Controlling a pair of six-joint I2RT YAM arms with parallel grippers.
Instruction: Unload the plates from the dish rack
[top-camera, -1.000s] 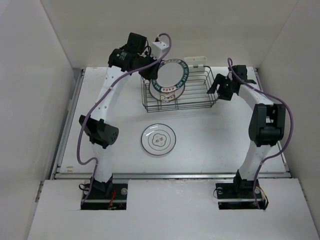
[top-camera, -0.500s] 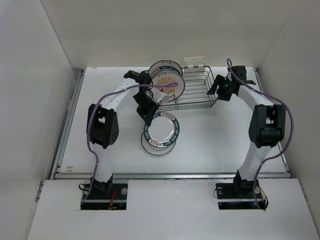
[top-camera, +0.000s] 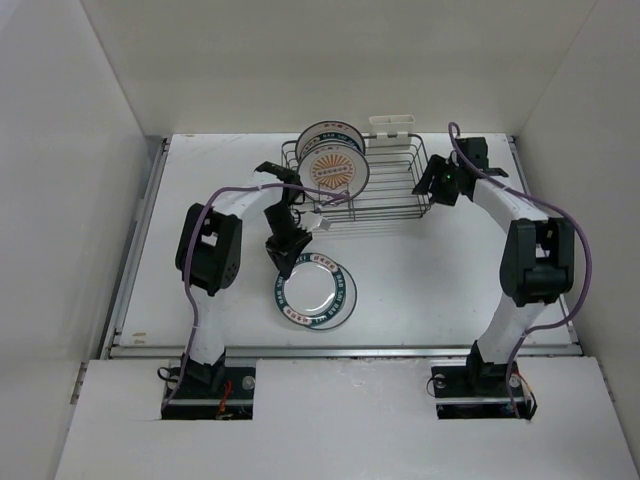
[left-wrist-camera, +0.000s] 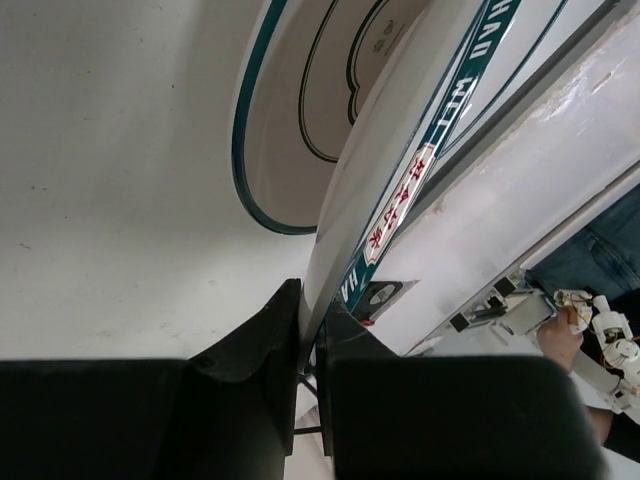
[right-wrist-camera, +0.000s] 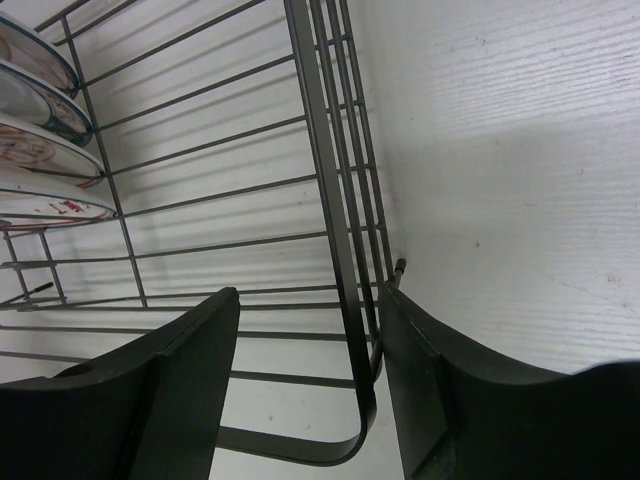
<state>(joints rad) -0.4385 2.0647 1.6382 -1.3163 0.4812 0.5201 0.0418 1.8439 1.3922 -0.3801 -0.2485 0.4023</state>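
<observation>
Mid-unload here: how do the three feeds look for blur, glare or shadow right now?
Top external: even, soft light, faint shadows, round white plate with the broad teal ring sharp. Left wrist: left claw dark and soft-edged, lettering on that ring legible, no glare. Right wrist: dark wire dish rack throws striped shadows on the white table; right claw near-black, detail lost.

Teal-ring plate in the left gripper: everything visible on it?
The teal-ring plate is round, white and glossy, ceramic by its look, with a broad teal band bearing white lettering and a small red-printed label. The left gripper is shut on its rim, one finger on each face. It is out of the dish rack, tilted over the line-drawing plate lying on the table; whether the two touch cannot be told.
</observation>
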